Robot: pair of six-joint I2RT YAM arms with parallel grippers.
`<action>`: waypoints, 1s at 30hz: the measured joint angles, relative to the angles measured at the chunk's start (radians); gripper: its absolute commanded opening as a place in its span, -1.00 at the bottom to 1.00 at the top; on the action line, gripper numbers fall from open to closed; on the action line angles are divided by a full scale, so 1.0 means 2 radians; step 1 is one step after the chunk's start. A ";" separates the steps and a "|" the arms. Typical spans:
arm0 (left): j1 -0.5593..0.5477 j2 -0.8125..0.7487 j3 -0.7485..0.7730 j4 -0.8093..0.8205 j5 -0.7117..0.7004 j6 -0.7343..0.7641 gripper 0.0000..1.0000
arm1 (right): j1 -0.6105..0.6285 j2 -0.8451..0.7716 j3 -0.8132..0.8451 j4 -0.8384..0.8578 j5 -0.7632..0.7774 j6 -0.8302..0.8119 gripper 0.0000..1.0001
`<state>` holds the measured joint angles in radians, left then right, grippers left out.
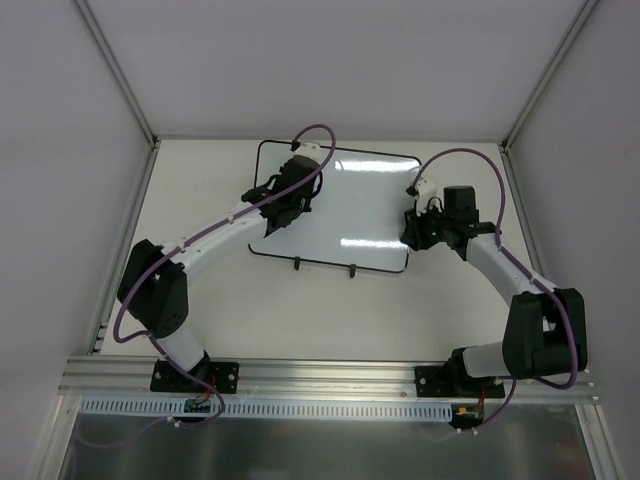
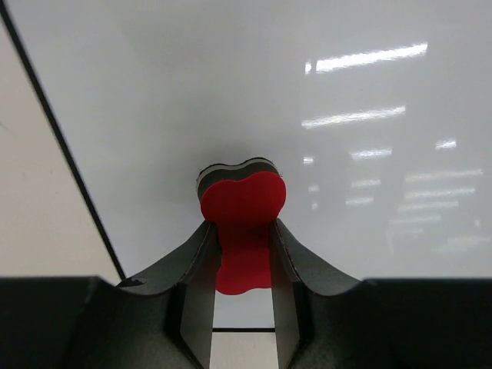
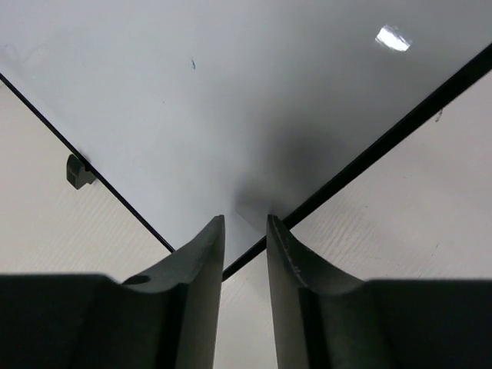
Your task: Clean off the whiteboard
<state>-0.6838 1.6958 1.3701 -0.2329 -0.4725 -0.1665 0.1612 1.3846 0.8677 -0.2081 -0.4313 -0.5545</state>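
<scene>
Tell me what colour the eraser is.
The eraser is red with a dark base; best seen in left wrist view.

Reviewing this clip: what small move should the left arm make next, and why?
Probably sweep the red eraser, clamped in the left gripper above the whiteboard, rightward toward the corner under the right gripper: the right wrist view shows a small blue speck on that side; elsewhere the board looks clean.

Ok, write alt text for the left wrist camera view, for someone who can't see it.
The left end effector grips a red eraser, its rounded end above a glossy whiteboard with light reflections. The board's thin black frame runs down the left, pale table beyond.
</scene>
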 measured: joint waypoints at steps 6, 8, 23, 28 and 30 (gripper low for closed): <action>0.024 -0.081 -0.044 0.001 -0.006 -0.001 -1.00 | -0.012 -0.024 -0.013 0.010 0.003 0.012 0.25; 0.037 -0.112 -0.069 0.001 -0.005 -0.005 -1.00 | -0.019 -0.038 -0.016 0.012 0.007 0.018 0.47; 0.204 -0.249 -0.252 -0.061 0.051 -0.073 -1.00 | -0.032 -0.196 -0.024 -0.004 0.106 0.095 0.98; 0.303 -0.225 -0.274 -0.088 0.106 -0.095 -1.00 | -0.033 -0.250 -0.024 -0.026 0.146 0.116 0.98; 0.331 -0.201 -0.270 -0.092 0.117 -0.097 -0.99 | -0.033 -0.264 -0.024 -0.036 0.158 0.121 0.98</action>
<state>-0.0219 1.2934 0.8295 -0.4175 -0.2390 -0.3611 0.0956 0.8562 0.8200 -0.2802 -0.1158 -0.3134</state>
